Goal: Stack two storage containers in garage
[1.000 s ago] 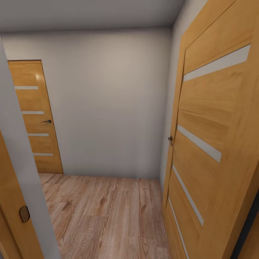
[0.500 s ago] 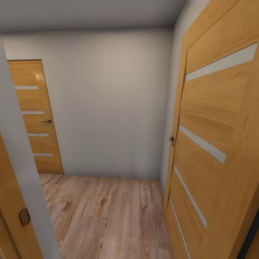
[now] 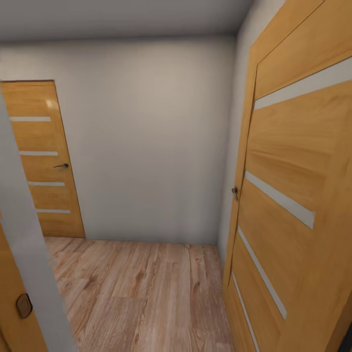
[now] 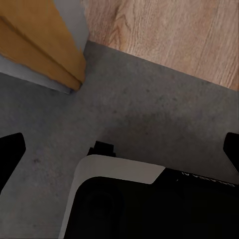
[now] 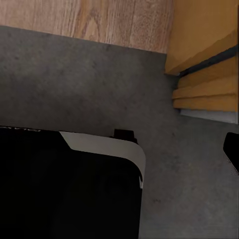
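Doorway crossing: view slides right past the open slatted wooden door (image 3: 293, 195); dark grey concrete floor (image 4: 149, 114) underneath, both end effectors' spread unclear, no containers aboard.

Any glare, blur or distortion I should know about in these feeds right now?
Head view: soft and wide-angle, the open door bowing at the right edge, faint glare on the far door. Left wrist view: diffuse shadow on the grey floor. Right wrist view: unevenly lit.
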